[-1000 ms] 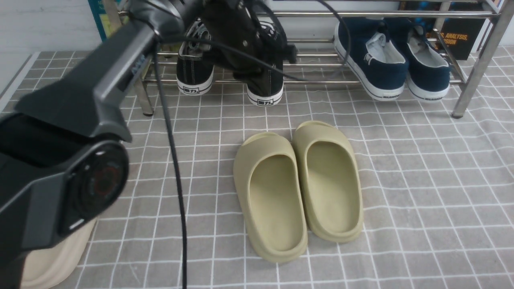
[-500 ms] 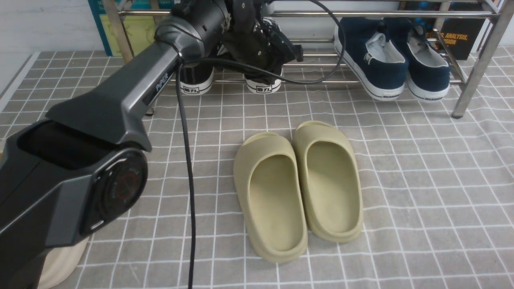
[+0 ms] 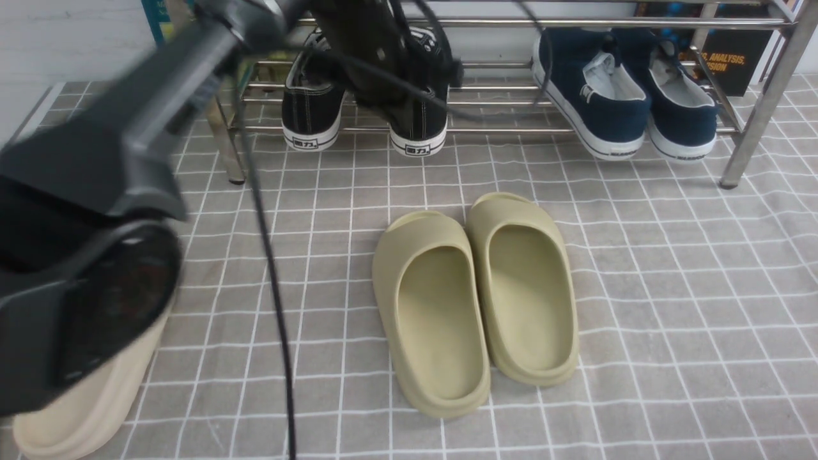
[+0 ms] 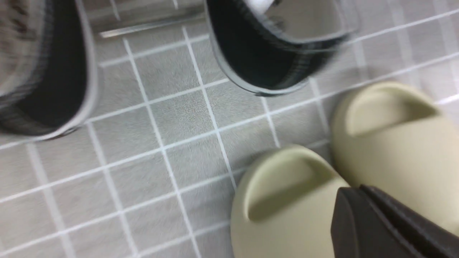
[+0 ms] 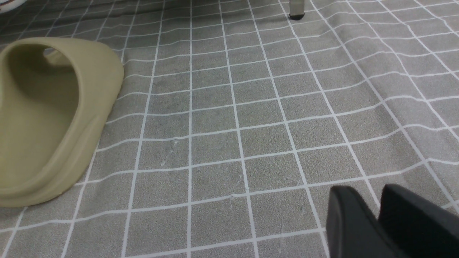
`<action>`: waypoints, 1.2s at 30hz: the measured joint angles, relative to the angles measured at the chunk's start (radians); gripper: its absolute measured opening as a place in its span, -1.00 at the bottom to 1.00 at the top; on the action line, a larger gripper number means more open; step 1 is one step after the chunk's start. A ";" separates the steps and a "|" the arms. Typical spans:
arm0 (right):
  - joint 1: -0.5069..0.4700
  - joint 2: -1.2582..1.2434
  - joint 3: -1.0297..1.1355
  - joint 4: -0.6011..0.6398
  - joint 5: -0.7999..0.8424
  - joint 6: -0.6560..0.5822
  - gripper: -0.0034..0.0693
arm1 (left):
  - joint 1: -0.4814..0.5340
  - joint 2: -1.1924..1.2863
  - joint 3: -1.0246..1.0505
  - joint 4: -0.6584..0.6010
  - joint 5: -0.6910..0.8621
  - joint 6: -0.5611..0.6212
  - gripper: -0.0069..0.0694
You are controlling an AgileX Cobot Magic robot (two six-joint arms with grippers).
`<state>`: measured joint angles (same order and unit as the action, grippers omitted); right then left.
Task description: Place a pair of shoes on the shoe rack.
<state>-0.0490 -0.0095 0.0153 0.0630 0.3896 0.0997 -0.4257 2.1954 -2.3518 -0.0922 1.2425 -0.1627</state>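
Both black canvas sneakers stand heel-out on the lower bars of the silver shoe rack [image 3: 575,22]: one on the left [image 3: 311,112], the other [image 3: 420,124] beside it, partly hidden by my left arm [image 3: 160,108]. In the blurred left wrist view their heels [image 4: 265,61] [image 4: 46,89] lie well away from my left gripper [image 4: 355,191]. Its jaws are pressed together and hold nothing. My right gripper [image 5: 369,193] hovers low over the checked cloth, its fingers slightly parted and empty.
Two olive slippers [image 3: 434,313] [image 3: 524,287] lie side by side in the middle of the cloth; one olive slipper [image 5: 46,118] shows in the right wrist view. Navy slip-ons [image 3: 594,96] [image 3: 680,105] fill the rack's right half. A cream slipper [image 3: 83,402] sits by the near left edge.
The right-hand black sneaker, which hung off the rack's front, has been pushed further onto the bars. My left arm is still above it.
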 joint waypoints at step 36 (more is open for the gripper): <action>0.000 0.000 0.000 0.000 0.000 0.000 -0.28 | 0.011 -1.490 1.890 0.058 -0.858 -0.109 -0.85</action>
<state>-0.0490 -0.0095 0.0153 0.0630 0.3896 0.0997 -0.4147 0.7050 -0.4616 -0.0345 0.3840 -0.2714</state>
